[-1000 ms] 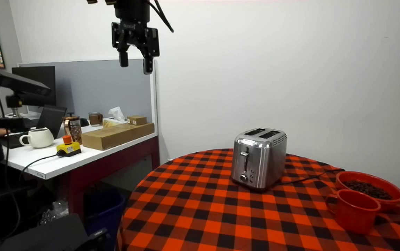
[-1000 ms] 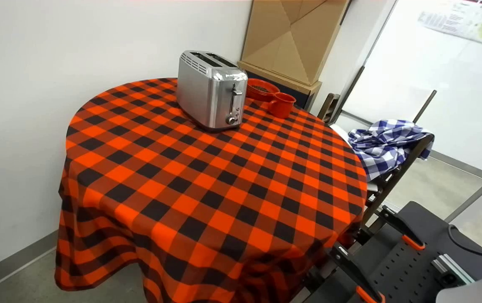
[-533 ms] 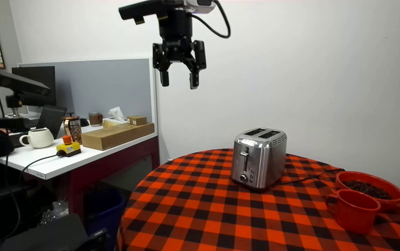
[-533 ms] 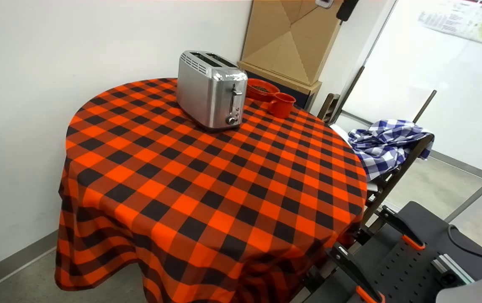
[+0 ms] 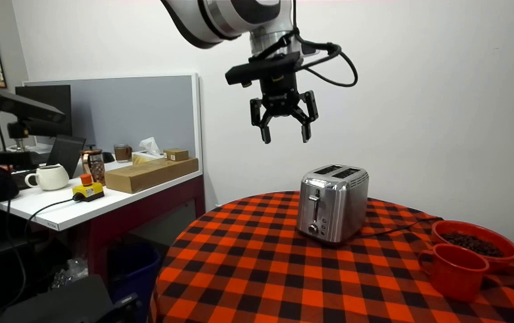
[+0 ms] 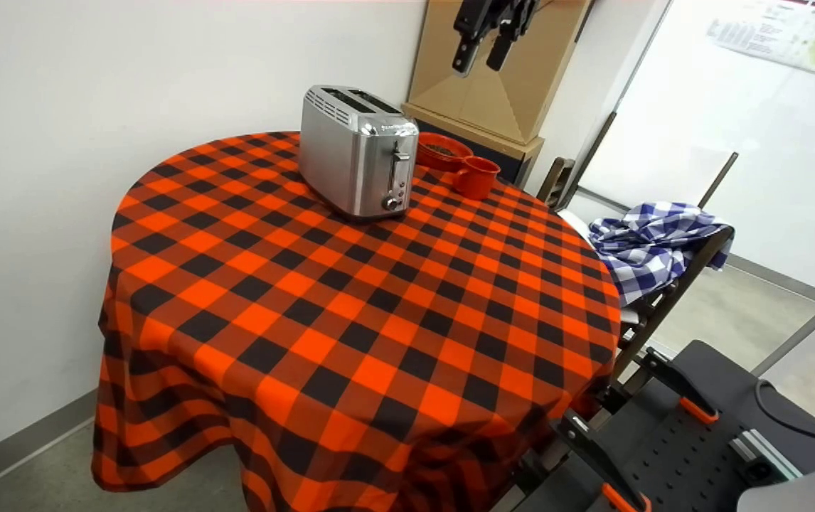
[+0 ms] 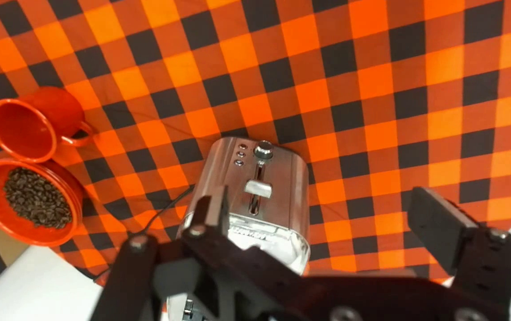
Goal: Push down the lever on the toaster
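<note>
The silver toaster stands upright on the checked tablecloth, also in view. Its lever sits in the upper part of the front slot, and shows in an exterior view too. My gripper is open and empty, in the air above the toaster and off to its lever side. It also shows at the top of an exterior view. In the wrist view the gripper has its fingers wide apart; the lever lies below, apart from them. A finger hides part of the toaster top.
A red mug and a red bowl of coffee beans stand beside the toaster. A black cord runs from the toaster. A wall is behind the round table. A white desk with boxes stands apart.
My gripper has moved down and across toward the toaster, coming into view in an exterior view where it was absent. It stays open. Toaster and lever have not moved.
</note>
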Controlling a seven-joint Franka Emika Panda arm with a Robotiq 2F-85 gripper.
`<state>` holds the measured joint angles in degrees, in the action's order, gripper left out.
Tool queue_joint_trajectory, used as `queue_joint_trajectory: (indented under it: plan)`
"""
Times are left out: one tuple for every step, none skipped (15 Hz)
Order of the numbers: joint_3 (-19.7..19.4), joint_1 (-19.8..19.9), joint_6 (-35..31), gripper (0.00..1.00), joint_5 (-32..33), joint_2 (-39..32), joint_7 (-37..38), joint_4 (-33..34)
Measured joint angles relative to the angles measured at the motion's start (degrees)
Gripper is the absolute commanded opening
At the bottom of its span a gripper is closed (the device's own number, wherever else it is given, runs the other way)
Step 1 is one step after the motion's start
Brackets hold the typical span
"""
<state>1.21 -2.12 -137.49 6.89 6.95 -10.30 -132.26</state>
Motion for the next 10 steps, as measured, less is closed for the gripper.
queue_joint_trajectory:
  plan:
    - [-0.04,0.40,-1.88,0.81,0.53,-2.36,0.07,1.21]
    - [-0.17,0.75,-3.42,0.72,0.62,-4.54,0.07,2.41]
    - [-0.34,1.05,-4.64,0.70,0.62,-6.52,0.07,3.56]
    - [-0.53,1.29,-5.67,0.64,0.62,-8.42,0.06,4.71]
    - [-0.68,1.49,-6.56,0.56,0.51,-10.18,0.06,5.82]
    - [-0.77,1.70,-7.40,0.48,0.43,-11.91,0.06,6.94]
    - [-0.79,1.87,-8.19,0.41,0.42,-13.52,0.06,8.00]
    - [-0.80,1.98,-8.92,0.32,0.42,-15.01,0.06,8.95]
    - [-0.80,2.02,-9.65,0.25,0.35,-16.47,0.06,9.88]
    - [-0.80,2.02,-10.43,0.16,0.31,-17.96,0.06,10.72]
